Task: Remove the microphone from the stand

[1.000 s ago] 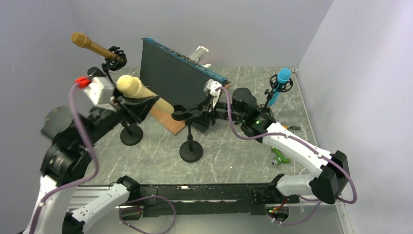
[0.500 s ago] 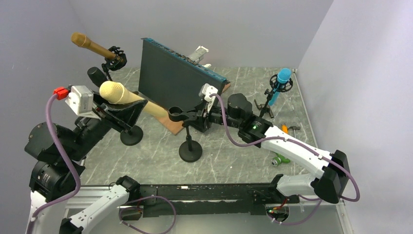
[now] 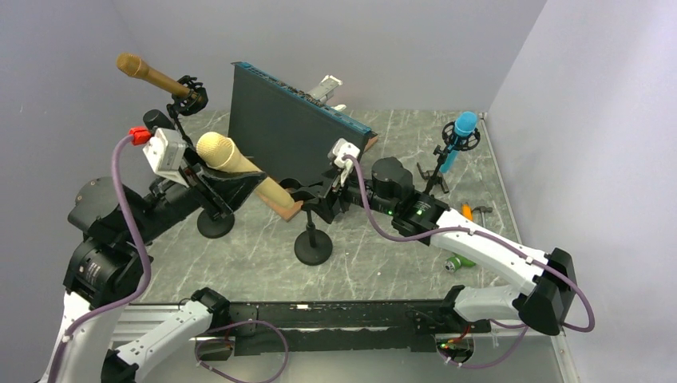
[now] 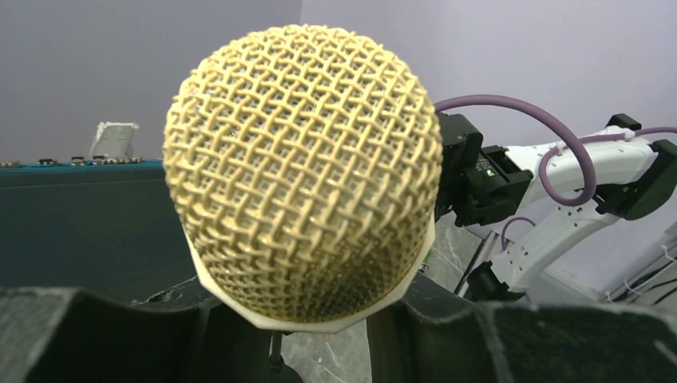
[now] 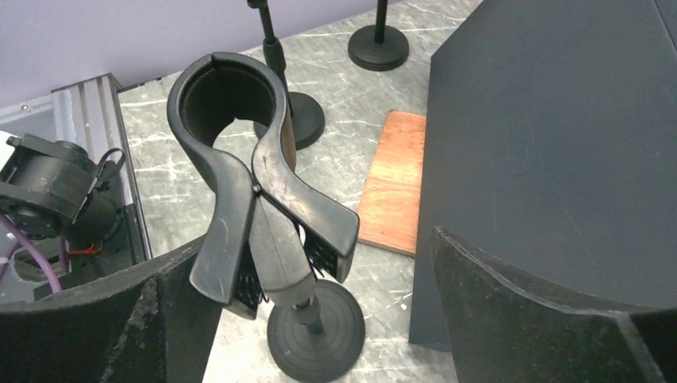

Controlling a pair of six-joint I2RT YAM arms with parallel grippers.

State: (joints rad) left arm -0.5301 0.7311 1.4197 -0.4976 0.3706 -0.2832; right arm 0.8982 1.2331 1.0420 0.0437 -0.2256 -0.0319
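Top external: gold mesh-headed microphone (image 3: pixel 231 163) clamped in left gripper (image 3: pixel 227 185), aloft above counter's (image 3: pixel 383 255) left side, long axis slanting down-right, tail just beside empty black spring-clip stand (image 5: pixel 239 159). Right gripper (image 5: pixel 319 319) spread wide astride its handles, holding nothing.

Plain lavender-grey walls (image 3: pixel 399 40) enclose a grey marbled tabletop (image 3: pixel 383 263) on three sides, evenly lit.
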